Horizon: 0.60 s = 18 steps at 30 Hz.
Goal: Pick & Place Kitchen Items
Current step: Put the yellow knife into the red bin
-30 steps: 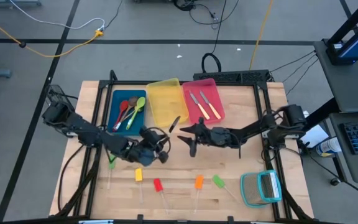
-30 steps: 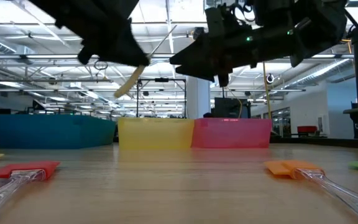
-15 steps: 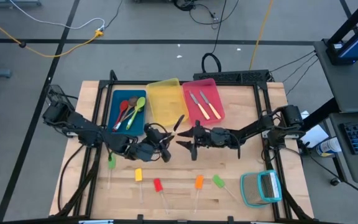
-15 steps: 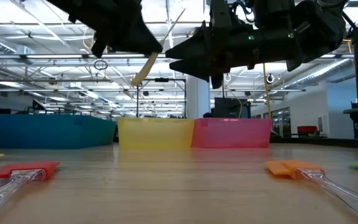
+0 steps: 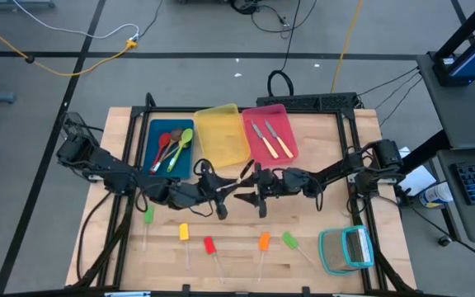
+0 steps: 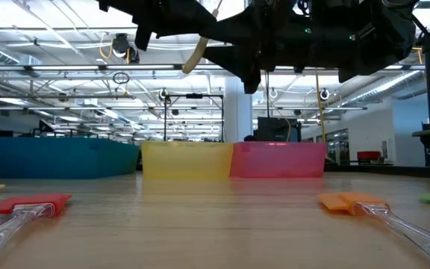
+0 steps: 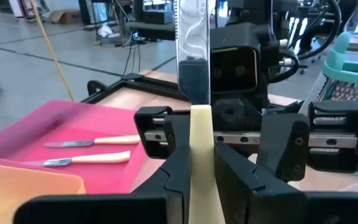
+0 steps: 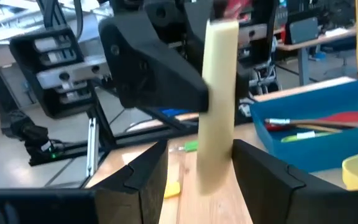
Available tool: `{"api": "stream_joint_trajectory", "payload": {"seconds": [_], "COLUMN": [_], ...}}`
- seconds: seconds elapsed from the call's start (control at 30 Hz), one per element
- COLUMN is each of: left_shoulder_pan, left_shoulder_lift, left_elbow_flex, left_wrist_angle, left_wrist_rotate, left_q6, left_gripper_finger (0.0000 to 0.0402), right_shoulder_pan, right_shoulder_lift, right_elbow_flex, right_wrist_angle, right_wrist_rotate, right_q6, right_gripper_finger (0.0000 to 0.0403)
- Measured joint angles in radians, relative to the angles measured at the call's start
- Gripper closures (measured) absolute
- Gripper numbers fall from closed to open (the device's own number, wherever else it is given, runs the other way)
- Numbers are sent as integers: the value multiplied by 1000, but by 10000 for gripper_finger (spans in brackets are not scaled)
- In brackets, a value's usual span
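If the left claw [image 7: 201, 165], clenched on the yellow-handled knife [image 7: 194, 124], lets go before the spread right claw [image 8: 194, 171] closes, it probably drops at six o'clock of the yellow bin [image 5: 221, 132].

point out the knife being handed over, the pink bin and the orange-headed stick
knife [image 7: 201, 149]: left wrist view, on its pale yellow handle
pink bin [image 5: 280, 120]: high view, on a bare part of its floor beside the two knives
orange-headed stick [image 5: 264, 241]: high view, on its orange head
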Motion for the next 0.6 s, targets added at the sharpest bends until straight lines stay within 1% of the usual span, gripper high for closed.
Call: {"api": "stream_joint_trajectory", "payload": {"seconds": [0.23,0.33,0.47,0.6], "left_shoulder_pan": [28,40,52,54], "left_shoulder_lift": [0,0,0,0], "left_elbow_flex": [0,0,0,0], "left_wrist_angle": [49,58,60,60], "left_wrist_rotate": [96,124,166,175], "left_q6": [29,41,51,53], "left_gripper_finger": [348,347,347,347], "right_shoulder_pan": [-17,-19,-18,-18], "right_shoulder_lift": [0,0,0,0], "right_elbow_flex": [0,0,0,0], "right_wrist_angle": [4,29,30,30], "right_wrist_rotate": [3,0,-3,-2], "right_q6": [-24,-52,-77,-77], "right_gripper_finger": [232,240,271,319]}}
